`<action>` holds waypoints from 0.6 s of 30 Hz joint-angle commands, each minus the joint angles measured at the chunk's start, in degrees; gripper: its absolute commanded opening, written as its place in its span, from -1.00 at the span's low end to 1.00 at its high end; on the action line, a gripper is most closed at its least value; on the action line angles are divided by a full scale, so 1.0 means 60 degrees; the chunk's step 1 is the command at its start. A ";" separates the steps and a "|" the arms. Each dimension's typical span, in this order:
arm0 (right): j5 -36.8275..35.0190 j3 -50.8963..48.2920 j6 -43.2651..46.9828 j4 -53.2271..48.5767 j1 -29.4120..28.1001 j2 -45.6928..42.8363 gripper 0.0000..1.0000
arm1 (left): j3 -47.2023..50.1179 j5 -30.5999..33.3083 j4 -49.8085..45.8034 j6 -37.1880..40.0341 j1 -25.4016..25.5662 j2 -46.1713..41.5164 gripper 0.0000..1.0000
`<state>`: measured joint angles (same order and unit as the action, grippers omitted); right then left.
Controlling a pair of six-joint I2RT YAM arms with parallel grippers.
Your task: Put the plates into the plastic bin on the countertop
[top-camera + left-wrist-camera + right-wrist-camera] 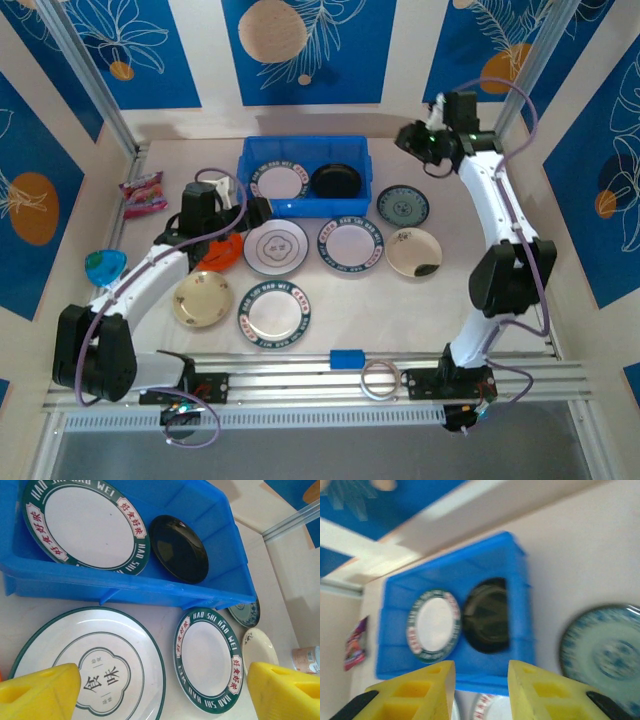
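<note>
Blue wall panels w/ white leaf drawings and orange discs are seen round the pale beige countertop point(445, 310), w/ a metal rail point(300, 372) along the near edge. The plastic bin point(303, 143) is set at the far middle. Two plates are laid flat in it side by side: the binned green-rim plate point(280, 183) on the left, the black plate point(336, 182) on the right.

Seven more are spread on the countertop in front. In the first row there are the orange plate point(222, 253), partly covered by the L arm, then the line-drawing plate point(276, 246), the middle green-rim plate point(350, 243) and the marked cream plate point(414, 251). The teal plate point(402, 206) lies just right of the bin. Nearer the rail lie the beige plate point(203, 298) and the near green-rim plate point(274, 311).

The L gripper point(257, 212) is held well above the countertop at the bin's near-left corner, over the far edge of the line-drawing plate point(85, 665). Its yellow fingers point(40, 692) are spread wide, nothing between them.

The R gripper point(415, 140) is held high at far right, beyond the teal plate. Its wrist view is blurred, but the bin point(400, 630) and teal plate point(605, 655) are made out below. Its fingers point(420, 695) are parted, nothing gripped.

A pink packet point(143, 193) lies at far left. A blue block point(347, 358) and a tape ring point(380, 380) rest on the rail.
</note>
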<state>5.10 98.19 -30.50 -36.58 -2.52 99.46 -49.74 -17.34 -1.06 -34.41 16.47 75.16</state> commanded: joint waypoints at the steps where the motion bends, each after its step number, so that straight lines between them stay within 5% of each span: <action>1: -0.0236 -0.1694 -0.0263 0.0506 0.0662 -0.0633 -0.31 | -0.0031 -0.0223 0.0388 -0.0094 0.0177 0.0133 0.72; 8: -0.0146 -0.4228 -0.0763 0.1339 0.1746 -0.1121 -0.31 | -0.0293 -0.0425 0.0525 -0.0109 0.0375 0.0497 0.73; 18: -0.0183 -0.4289 -0.0634 0.1376 0.2003 0.0153 -0.38 | -0.0339 -0.0428 0.0719 -0.0314 0.0682 0.0695 0.72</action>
<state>3.79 71.35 -34.39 -28.36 9.19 98.15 -50.22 -19.03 1.34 -35.68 19.73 79.00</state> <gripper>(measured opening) 0.315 0.860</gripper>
